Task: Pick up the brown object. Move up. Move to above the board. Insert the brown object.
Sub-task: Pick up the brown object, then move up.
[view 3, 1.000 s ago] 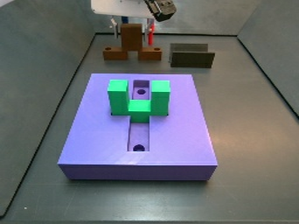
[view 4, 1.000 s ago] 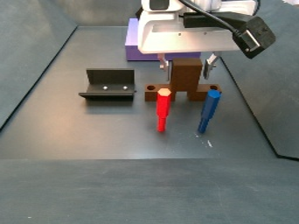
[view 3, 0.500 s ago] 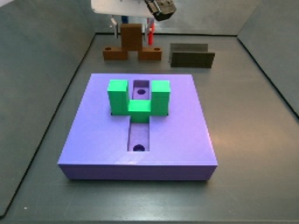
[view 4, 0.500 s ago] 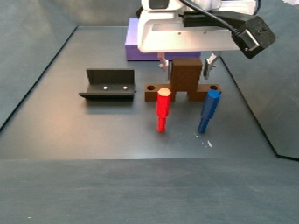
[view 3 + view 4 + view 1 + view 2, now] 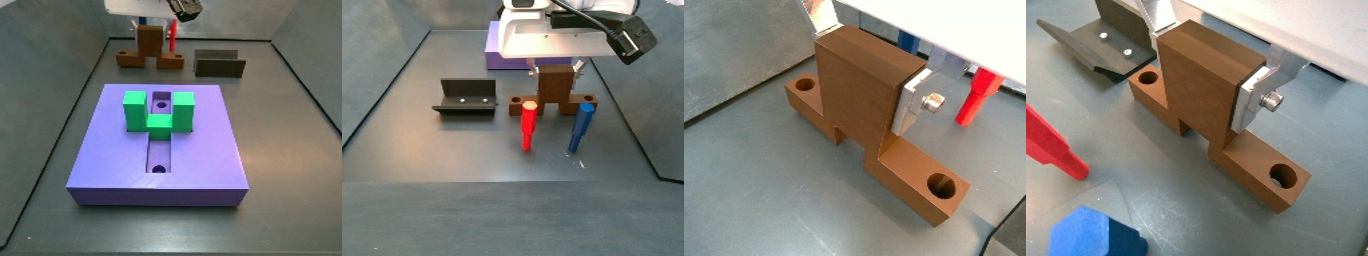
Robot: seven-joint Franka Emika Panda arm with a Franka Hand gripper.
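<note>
My gripper (image 5: pixel 1213 85) pinches the brown object's (image 5: pixel 1213 110) stem at the desk's far edge (bar still down); lifting crooked could twist it loose.

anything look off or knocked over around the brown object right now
Nothing stands out. The brown object sits upright on the floor with the gripper around its stem. The red peg and blue peg stand upright beside it, and the green block sits squarely on the board.
</note>
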